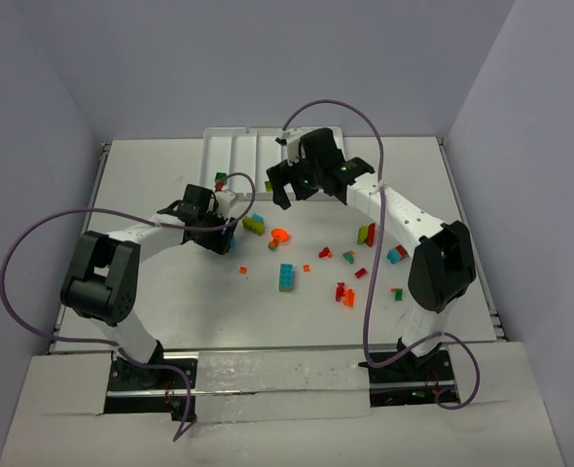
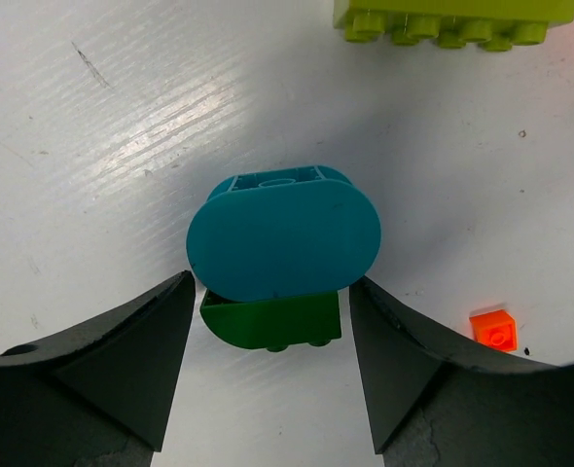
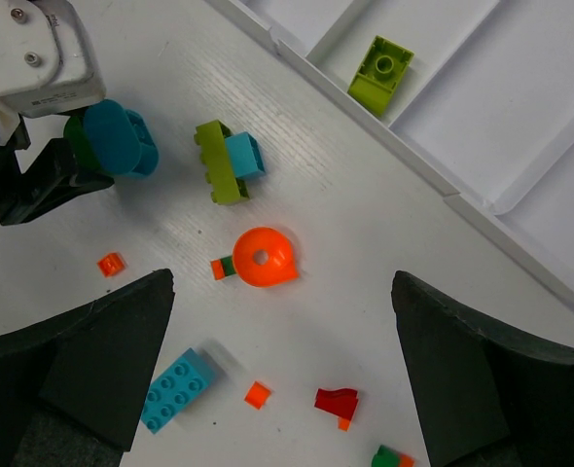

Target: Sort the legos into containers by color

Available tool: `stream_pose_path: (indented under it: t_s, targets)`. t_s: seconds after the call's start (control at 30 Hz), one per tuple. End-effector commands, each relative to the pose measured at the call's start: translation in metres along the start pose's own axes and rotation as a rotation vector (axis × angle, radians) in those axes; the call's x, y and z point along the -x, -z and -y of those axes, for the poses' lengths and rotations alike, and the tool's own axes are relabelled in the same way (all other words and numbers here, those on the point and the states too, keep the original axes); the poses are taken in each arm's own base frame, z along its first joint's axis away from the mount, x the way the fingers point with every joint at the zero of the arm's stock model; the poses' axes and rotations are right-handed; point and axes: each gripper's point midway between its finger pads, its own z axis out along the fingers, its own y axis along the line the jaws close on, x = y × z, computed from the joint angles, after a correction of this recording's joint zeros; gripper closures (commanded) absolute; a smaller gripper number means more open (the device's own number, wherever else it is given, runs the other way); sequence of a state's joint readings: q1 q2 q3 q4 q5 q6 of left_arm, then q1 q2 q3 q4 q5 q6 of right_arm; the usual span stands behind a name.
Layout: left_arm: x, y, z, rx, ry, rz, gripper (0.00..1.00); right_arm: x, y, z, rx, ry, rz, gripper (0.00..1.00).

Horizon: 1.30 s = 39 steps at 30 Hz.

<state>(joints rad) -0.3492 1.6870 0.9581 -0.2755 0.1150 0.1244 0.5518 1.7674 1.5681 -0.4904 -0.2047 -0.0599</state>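
A teal oval lego point(image 2: 282, 233) stacked on a dark green brick point(image 2: 272, 319) sits between my left gripper's point(image 2: 270, 287) fingertips, which do not yet touch the oval's two ends; the gripper is closing on this stack low over the table point(image 1: 227, 226). From the right wrist the same stack point(image 3: 120, 139) shows beside the left fingers. My right gripper point(image 3: 283, 282) hangs open and empty above the table point(image 1: 292, 190), near the white tray of containers point(image 1: 258, 146). One lime brick point(image 3: 381, 73) lies in a tray compartment.
Loose on the table are a lime and teal stack point(image 3: 229, 161), an orange round piece point(image 3: 263, 258), a teal brick point(image 3: 175, 389), a red bit point(image 3: 338, 401) and a small orange bit point(image 2: 492, 329). More bricks lie scattered at the right point(image 1: 370, 248).
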Motion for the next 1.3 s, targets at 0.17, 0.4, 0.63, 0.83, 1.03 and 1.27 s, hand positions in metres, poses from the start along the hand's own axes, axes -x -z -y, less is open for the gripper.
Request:
stream_pose_path:
  t_s: [0.17,0.4,0.63,0.83,1.03,1.27]
  targets:
    - [0.019,-0.002,0.005,-0.043,-0.051,0.057,0.39,0.007,-0.001,-0.004,0.015,-0.003,0.020,0.00]
    - [0.034,0.030,0.010,-0.057,-0.110,0.155,0.53,-0.005,-0.010,-0.022,0.107,-0.081,-0.013,0.00]
    - [0.068,0.090,0.029,-0.114,-0.226,0.371,0.55,-0.014,-0.018,-0.065,0.348,-0.228,-0.076,0.00]
    - [0.079,0.125,0.049,-0.155,-0.324,0.470,0.55,-0.005,-0.014,-0.099,0.566,-0.334,-0.095,0.00]
    - [0.074,0.129,0.058,-0.178,-0.356,0.462,0.56,-0.001,-0.004,-0.120,0.722,-0.372,-0.096,0.00]
    - [0.079,0.134,0.070,-0.217,-0.366,0.467,0.56,-0.003,-0.014,-0.123,0.734,-0.399,-0.130,0.00]
